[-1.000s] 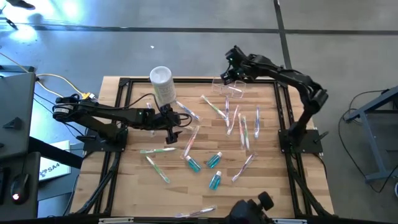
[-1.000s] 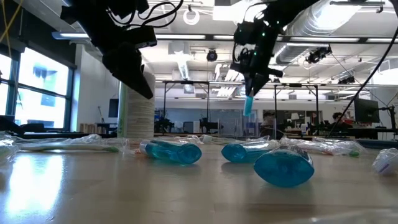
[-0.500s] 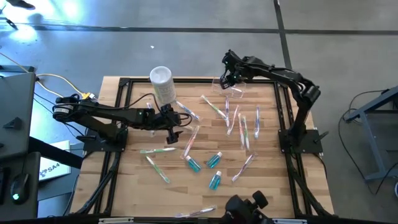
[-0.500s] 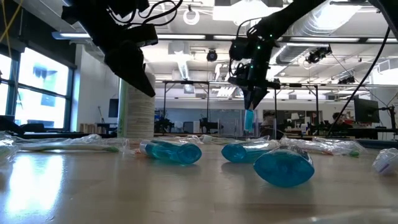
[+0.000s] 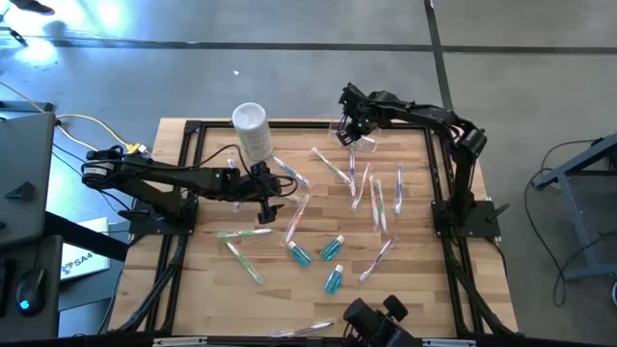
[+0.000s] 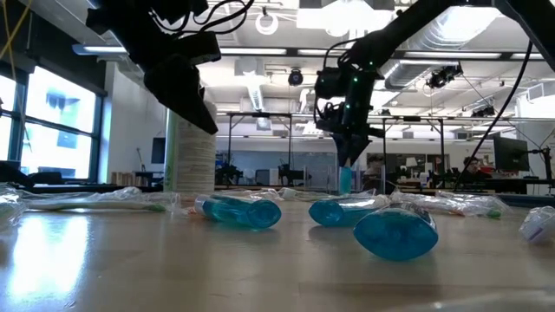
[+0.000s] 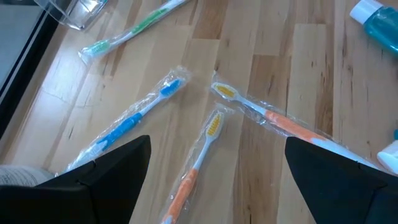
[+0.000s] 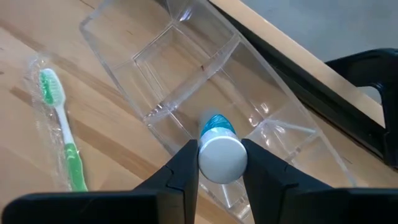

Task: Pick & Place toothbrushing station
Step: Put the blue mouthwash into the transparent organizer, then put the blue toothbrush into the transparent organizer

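1. The clear toothbrushing station (image 8: pixel 205 93) runs off the right wrist picture's edge at one end.
2. The blue tube (image 8: pixel 219 146) shows its white cap end and a bit of its blue body; the right pincer (image 8: pixel 219 163) covers its sides.
3. The high view shows the tube too small to tell.
4. The left wrist picture's edge cuts the blue bottle (image 7: pixel 378 18).
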You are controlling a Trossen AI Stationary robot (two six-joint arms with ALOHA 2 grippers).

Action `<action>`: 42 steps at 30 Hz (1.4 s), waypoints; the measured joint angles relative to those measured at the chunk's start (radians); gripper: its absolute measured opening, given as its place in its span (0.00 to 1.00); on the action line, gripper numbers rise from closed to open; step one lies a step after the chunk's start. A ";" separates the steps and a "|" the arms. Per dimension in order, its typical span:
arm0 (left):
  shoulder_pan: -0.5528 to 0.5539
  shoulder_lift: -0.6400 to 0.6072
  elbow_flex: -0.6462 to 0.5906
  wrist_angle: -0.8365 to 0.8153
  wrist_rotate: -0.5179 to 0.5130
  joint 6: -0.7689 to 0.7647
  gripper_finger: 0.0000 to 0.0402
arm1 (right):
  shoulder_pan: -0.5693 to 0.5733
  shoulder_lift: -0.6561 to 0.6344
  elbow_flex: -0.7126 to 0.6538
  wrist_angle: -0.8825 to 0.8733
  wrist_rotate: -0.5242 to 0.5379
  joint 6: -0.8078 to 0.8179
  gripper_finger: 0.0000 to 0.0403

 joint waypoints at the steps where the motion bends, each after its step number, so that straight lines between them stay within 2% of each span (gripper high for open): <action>1: 0.000 0.000 0.000 0.000 0.000 0.000 0.91 | -0.002 0.000 0.000 0.000 -0.005 0.000 0.23; 13: 0.000 0.000 0.000 0.000 -0.001 0.004 0.91 | -0.008 0.002 -0.002 -0.004 -0.009 0.000 0.26; 27: 0.000 0.000 0.000 -0.001 -0.001 0.004 0.91 | -0.009 -0.006 -0.008 0.011 0.005 -0.014 0.46; 35: 0.000 0.000 0.000 -0.001 -0.002 0.023 0.91 | -0.006 -0.085 -0.007 0.050 0.046 -0.045 0.51; 42: 0.000 0.000 0.000 -0.011 -0.002 0.023 0.91 | -0.007 -0.219 -0.007 0.025 0.023 -0.045 0.51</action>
